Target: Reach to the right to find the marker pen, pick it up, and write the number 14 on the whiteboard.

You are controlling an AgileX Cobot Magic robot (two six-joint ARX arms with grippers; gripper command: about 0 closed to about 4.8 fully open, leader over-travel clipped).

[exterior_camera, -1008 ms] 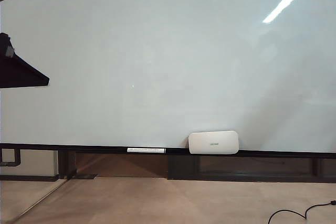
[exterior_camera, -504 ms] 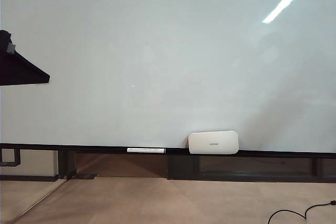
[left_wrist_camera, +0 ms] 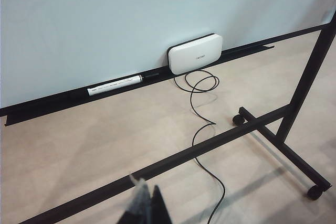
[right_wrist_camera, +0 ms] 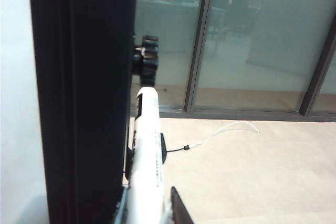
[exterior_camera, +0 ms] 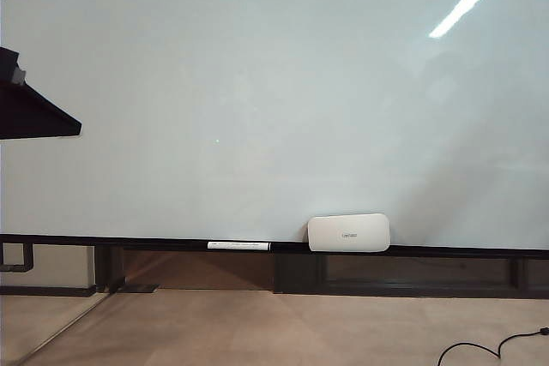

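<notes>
The whiteboard fills the exterior view, its black rail along the bottom. The marker pen, white-bodied with a rounded white far end, shows in the right wrist view close beside the board's black side post. My right gripper has a finger against each side of the pen's body and is shut on it. This gripper is outside the exterior view. My left gripper hangs over the floor in front of the board, fingertips together, holding nothing. In the exterior view it is the dark wedge at the left edge.
A white rounded eraser and a slim white stick-like pen rest on the rail. A black cable trails across the floor past the stand's black legs. A black knob juts from the post; a glass partition stands behind.
</notes>
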